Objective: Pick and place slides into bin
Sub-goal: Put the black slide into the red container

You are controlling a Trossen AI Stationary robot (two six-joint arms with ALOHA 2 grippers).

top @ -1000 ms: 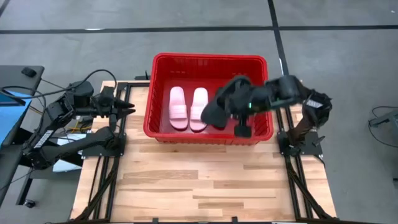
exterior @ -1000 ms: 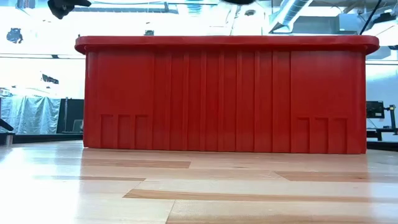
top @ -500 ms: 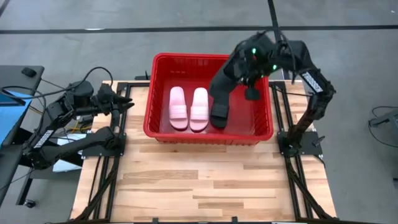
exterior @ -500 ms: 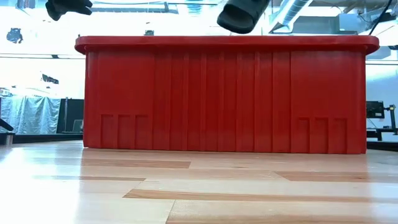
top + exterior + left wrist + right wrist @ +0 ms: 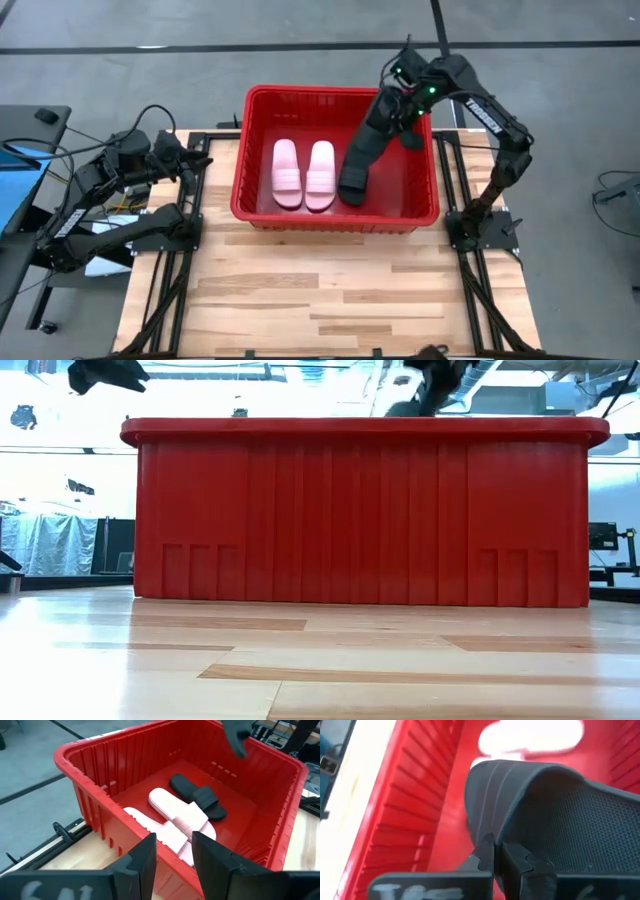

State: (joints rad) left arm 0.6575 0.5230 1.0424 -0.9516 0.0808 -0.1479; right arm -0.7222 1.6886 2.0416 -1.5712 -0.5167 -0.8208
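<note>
The right gripper (image 5: 498, 851) is pinched tight on a black slide (image 5: 362, 152), which hangs above the red bin (image 5: 262, 97) holding two pink slides (image 5: 303, 173) and another black one. The slide looks light and bendy, so its thin edge is good to hold. The left gripper (image 5: 172, 851) waits open nearby.

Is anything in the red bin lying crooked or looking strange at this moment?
One thing. The two pink slides lie flat and parallel on the floor of the red bin. The held black slide slants, its upper end pinched in the right claw above the bin's far right corner. No spill or damage shows.
</note>
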